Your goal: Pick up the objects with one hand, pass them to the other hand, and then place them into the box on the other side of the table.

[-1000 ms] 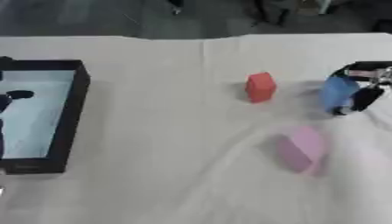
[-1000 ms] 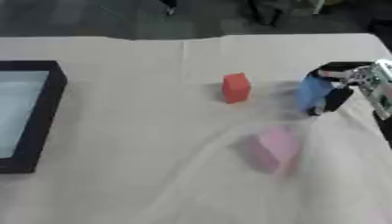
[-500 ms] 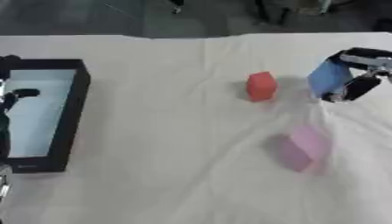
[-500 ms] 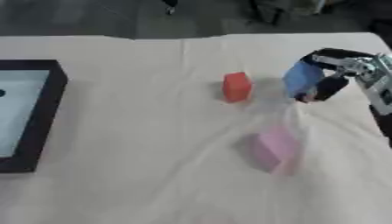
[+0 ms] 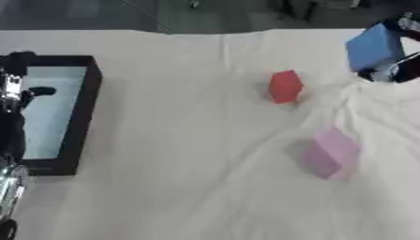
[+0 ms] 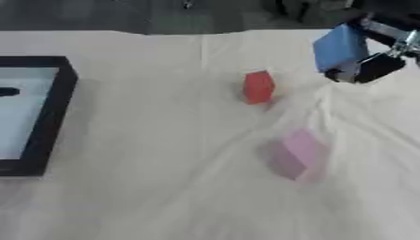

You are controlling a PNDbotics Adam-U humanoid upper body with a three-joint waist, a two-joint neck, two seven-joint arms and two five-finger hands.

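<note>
Far left: your left hand (image 5: 15, 93) sits by the black box (image 5: 82, 117); fingers can't be made out. Centre of the cream cloth (image 6: 164, 187): red block (image 6: 258, 87). Pink block (image 6: 297, 153) nearer you. Upper right: your right hand (image 6: 373, 65) grasps the blue block (image 6: 340, 47), lifted off the cloth.

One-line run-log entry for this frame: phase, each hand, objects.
phase: pickup | right hand: shut on blue block, off the cloth | left hand: by box | red block, pink block: on cloth
</note>
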